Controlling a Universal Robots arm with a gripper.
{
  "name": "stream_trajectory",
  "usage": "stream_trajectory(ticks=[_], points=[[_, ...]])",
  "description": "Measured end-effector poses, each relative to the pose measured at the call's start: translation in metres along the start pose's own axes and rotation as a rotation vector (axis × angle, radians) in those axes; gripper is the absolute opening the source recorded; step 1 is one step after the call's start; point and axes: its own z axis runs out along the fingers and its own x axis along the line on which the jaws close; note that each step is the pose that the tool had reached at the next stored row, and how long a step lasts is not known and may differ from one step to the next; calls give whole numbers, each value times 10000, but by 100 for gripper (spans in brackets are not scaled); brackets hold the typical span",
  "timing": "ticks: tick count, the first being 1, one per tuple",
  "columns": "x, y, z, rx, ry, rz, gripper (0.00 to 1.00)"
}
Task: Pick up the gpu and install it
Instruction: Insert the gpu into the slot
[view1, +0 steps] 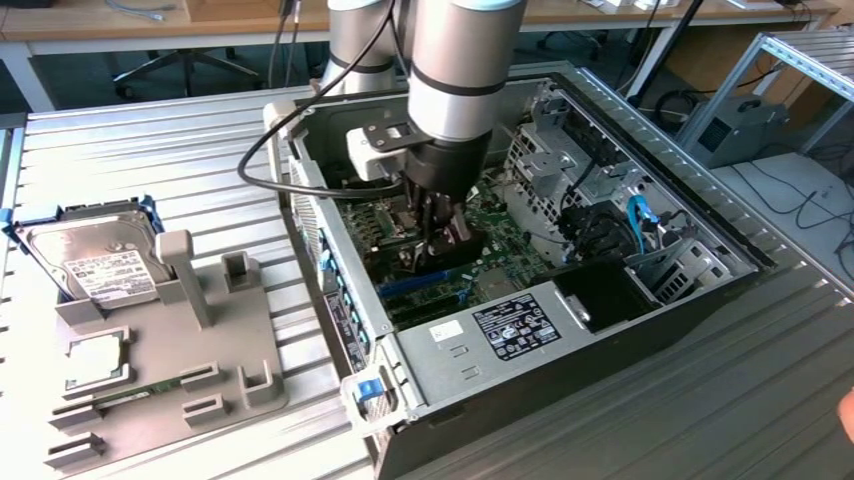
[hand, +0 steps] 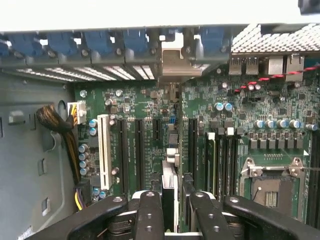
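Observation:
The gpu (hand: 170, 167) shows edge-on in the wrist view as a thin card standing upright over the green motherboard (hand: 280, 145). Its silver bracket (hand: 173, 62) sits against the case's rear slot wall. My gripper (hand: 172, 202) is shut on the card, with one black finger (hand: 149, 212) on each side of it. In the exterior view the gripper (view1: 441, 238) reaches down inside the open computer case (view1: 694, 300), with the dark gpu (view1: 449, 262) low over the motherboard's (view1: 505, 232) expansion slots. Whether the card is seated in a slot I cannot tell.
A white slot (hand: 104, 150) and black slots (hand: 139, 150) lie beside the card, and a cable bundle (hand: 60, 125) hangs near them. The power supply (view1: 514, 325) fills the case's near end. On the exterior view's left, a grey holder (view1: 200, 350) carries a hard drive (view1: 94, 255) and a memory stick (view1: 134, 393).

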Motion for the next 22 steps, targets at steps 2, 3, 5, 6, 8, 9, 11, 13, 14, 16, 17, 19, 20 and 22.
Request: stream_trajectory(ticks=[2,3,5,6,8,9,11,13,14,16,17,19,20,22], points=[[1,23,5,0,6,-1,26],[1,32,8,0,8,0,26],[0,46,20,0,7,0,26],[0,49,24,1,7,-1,26],[-1,59,35,0,7,0,26],[-1,65,38,0,6,0,26],[-1,85,48,1,-8,0,26],[-1,102,55,0,-24,1,26],[-1,108,58,-1,-41,2,26],[-1,119,65,-2,-103,2,26],[-1,124,67,-1,-123,3,26],[0,128,69,-2,-133,2,26],[2,128,70,-2,-136,2,26],[5,129,70,-5,-301,7,26]])
